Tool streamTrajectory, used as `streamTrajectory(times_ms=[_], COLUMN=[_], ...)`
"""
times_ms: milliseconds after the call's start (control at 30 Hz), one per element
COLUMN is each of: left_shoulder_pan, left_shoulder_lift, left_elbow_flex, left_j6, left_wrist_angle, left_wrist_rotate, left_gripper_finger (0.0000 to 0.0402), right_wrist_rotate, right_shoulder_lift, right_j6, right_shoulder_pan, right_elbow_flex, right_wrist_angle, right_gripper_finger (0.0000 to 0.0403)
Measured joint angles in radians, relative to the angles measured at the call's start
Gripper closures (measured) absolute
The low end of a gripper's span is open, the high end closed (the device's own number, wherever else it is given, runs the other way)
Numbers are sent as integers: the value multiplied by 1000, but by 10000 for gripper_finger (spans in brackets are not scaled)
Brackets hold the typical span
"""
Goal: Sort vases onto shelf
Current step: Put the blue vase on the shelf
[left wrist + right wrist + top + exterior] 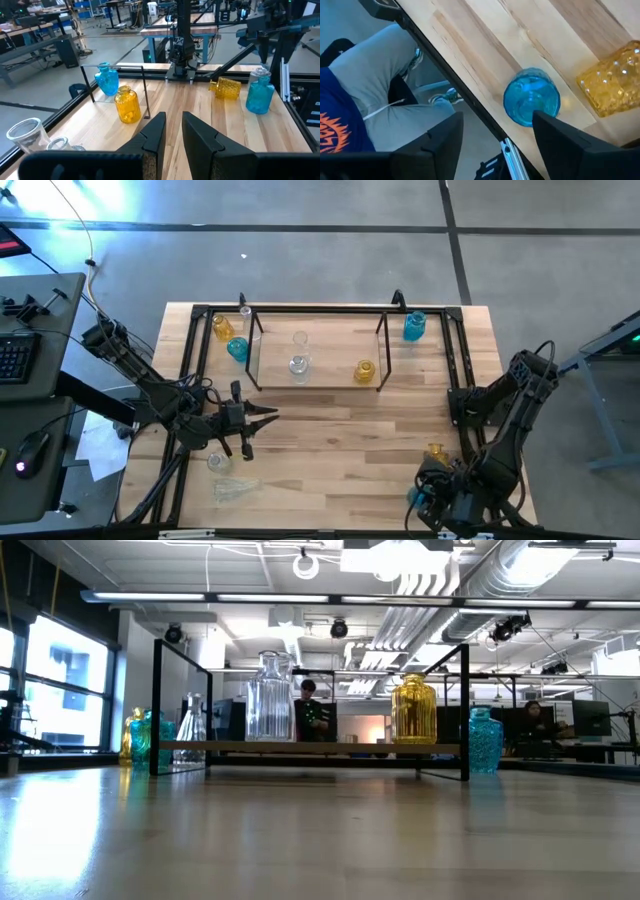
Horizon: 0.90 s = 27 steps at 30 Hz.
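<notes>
High view: shelf point(320, 311) holds just two clear vases point(299, 366) and an amber vase point(364, 371), nine or so vases remain outside, right gripper point(437, 502) jaws spread around a blue vase point(531, 96) at the near-right corner, left gripper point(262, 420) nearly closed, empty, mid-table.

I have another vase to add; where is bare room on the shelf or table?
Free: the light wood shelf floor between the clear glass vases and the amber glass vase, and the table's bare middle. Crowded: the shelf's left end, with the blue glass vase.
</notes>
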Motion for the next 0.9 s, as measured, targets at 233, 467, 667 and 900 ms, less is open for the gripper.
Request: streamTrajectory(times_ms=[233,467,667,900], left_shoulder_pan=[-25,-30,63,187], left_shoulder_lift=[-56,-123,-204,-325], left_elbow_flex=[73,197,270,352], left_j6=[-84,-108,-279,-456], left_wrist_angle=[-240,-530,-892,-1287], left_wrist_rotate=[227,23,-28,-18], left_gripper_finger=[346,346,335,276], right_wrist_rotate=[119,158,180,197], right_shoulder_lift=[0,0,0,-1], right_j6=[-104,-161,-164,-190], right_shoulder_pan=[-8,-24,-23,-23], right_elbow_flex=[0,0,0,0], right_wrist_angle=[-140,-251,-252,-280], right_gripper_finger=[181,181,181,181])
